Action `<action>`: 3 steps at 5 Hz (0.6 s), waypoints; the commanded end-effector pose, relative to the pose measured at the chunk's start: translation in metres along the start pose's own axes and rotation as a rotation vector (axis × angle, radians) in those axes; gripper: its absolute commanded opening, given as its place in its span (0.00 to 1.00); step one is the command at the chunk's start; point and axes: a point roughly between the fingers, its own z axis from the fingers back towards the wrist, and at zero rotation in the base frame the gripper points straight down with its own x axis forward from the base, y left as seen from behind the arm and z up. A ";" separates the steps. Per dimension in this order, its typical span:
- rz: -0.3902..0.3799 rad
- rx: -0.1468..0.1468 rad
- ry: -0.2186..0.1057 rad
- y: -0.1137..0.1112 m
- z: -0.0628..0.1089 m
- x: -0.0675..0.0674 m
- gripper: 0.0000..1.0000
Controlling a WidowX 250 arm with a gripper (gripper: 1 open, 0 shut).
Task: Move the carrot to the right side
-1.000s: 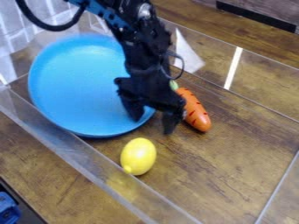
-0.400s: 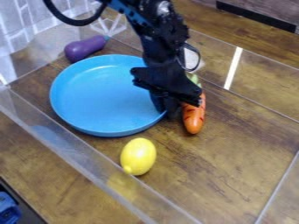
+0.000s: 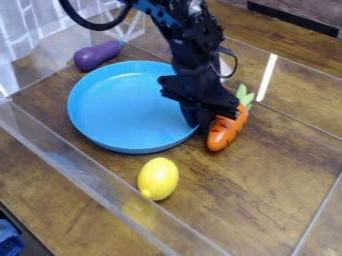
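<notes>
The orange carrot (image 3: 226, 131) lies on the wooden table just right of the blue plate (image 3: 114, 105), with its green top (image 3: 245, 97) pointing up and to the back. My black gripper (image 3: 214, 118) comes down steeply over the plate's right rim. Its fingers are drawn together on the plate's rim beside the carrot and hide part of it. The carrot's tip rests low against the table.
A yellow lemon (image 3: 158, 178) sits in front of the plate. A purple eggplant (image 3: 96, 55) lies behind the plate at the back left. Clear plastic walls (image 3: 80, 170) fence the table on the left and front. Bare wood extends to the right of the carrot.
The jaws have gone from wide open to closed on the plate's rim. The carrot has swung so its green top leans right instead of left, and the blue plate has shifted right, uncovering the eggplant.
</notes>
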 end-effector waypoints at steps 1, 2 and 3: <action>-0.053 -0.024 0.053 -0.014 -0.014 -0.009 0.00; -0.066 -0.036 0.067 -0.017 -0.016 -0.010 1.00; -0.078 -0.041 0.080 -0.018 -0.015 -0.009 1.00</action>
